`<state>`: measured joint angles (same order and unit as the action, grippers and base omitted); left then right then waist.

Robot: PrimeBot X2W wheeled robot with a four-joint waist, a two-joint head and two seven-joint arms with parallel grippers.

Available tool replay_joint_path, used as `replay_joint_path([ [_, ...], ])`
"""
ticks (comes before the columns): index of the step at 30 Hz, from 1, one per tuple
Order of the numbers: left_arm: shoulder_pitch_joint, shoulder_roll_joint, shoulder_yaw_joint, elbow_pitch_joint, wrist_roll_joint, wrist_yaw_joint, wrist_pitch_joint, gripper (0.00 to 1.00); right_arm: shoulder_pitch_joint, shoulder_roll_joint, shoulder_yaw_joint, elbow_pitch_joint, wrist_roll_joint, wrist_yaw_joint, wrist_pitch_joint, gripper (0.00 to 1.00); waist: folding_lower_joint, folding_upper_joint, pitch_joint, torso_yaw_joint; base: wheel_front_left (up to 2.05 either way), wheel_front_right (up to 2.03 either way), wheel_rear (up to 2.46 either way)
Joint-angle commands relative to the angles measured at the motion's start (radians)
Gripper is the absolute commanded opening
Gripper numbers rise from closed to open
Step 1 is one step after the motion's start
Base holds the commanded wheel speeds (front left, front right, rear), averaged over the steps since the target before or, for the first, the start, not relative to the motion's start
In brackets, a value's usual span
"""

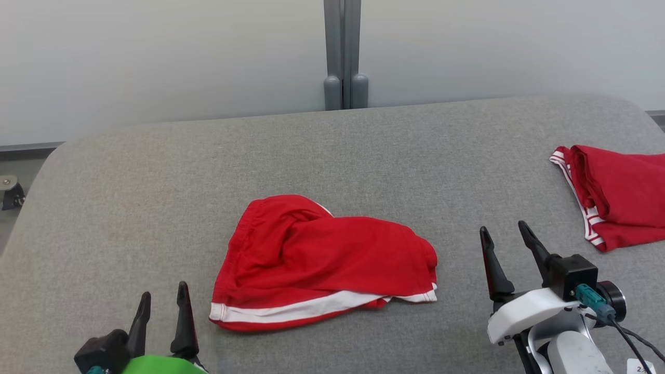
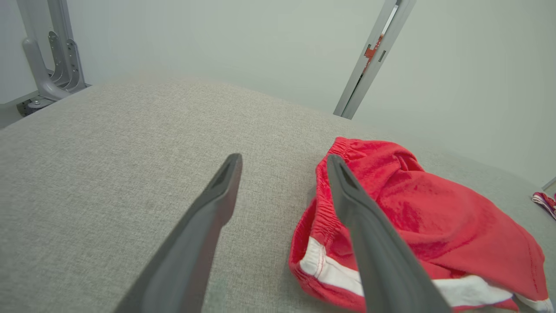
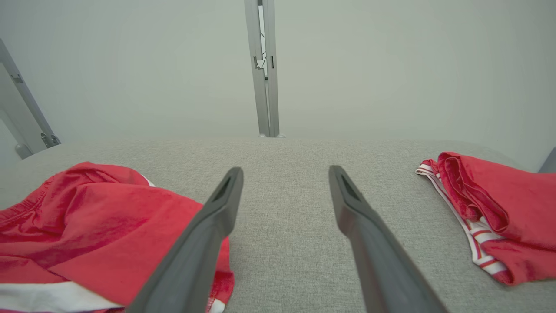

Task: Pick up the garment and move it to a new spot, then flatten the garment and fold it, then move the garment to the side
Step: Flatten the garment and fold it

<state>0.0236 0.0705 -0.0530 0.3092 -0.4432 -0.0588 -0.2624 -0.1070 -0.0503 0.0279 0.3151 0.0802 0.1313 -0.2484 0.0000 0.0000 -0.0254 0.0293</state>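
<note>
Shorts (image 1: 322, 259), red with a white band along the near hem, are lying rumpled in the middle of the table (image 1: 130, 182), closer to its front edge than its back one. The left hand (image 1: 163, 289) is hovering just beside their left end, fingers standing apart with nothing between them. The right hand (image 1: 503, 226) is waiting off to their right, fingers likewise spread and empty.

Judging by this, the flattening step is coming up. Each hand is going to need a pinch on an outer edge at its own end, followed by a pull outward to take out the bunched fold on top.

Further back, by the right edge, another red piece of clothing (image 1: 623, 197) is lying folded. The table is wearing grey woven fabric and showing rounded corners. Beyond it, a pale wall with a grey post (image 1: 343, 52) is closing off the room.
</note>
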Motion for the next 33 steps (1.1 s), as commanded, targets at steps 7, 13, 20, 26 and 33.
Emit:
replay_joint_path([
  [7,0.074,-0.012,0.052,-0.031,0.048,-0.001,-0.003,1.0,0.016,-0.001,0.033,0.026,0.037,-0.001,-0.013,1.0,0.0,0.0,-0.021,0.005,0.0,0.0,0.0],
  [13,0.096,-0.017,0.055,-0.063,0.085,0.015,-0.003,1.0,0.014,-0.001,0.059,0.039,0.062,-0.001,-0.017,1.0,0.0,0.0,-0.027,0.009,0.0,0.0,0.0],
  [20,0.103,-0.019,0.05,-0.068,0.097,0.019,-0.003,1.0,0.008,-0.001,0.076,0.05,0.07,-0.001,-0.017,1.0,0.0,0.0,-0.029,0.008,0.0,0.0,0.0],
  [26,0.103,-0.02,0.027,-0.042,0.121,0.02,-0.003,1.0,0.01,-0.001,0.078,0.055,0.06,-0.001,-0.017,1.0,0.0,0.0,-0.022,0.005,0.0,0.0,0.0],
  [33,0.025,0.016,-0.042,0.081,0.173,-0.005,0.055,1.0,-0.003,-0.001,0.094,0.083,0.063,-0.001,-0.017,1.0,0.0,0.0,0.002,-0.008,0.0,0.0,0.0],
])
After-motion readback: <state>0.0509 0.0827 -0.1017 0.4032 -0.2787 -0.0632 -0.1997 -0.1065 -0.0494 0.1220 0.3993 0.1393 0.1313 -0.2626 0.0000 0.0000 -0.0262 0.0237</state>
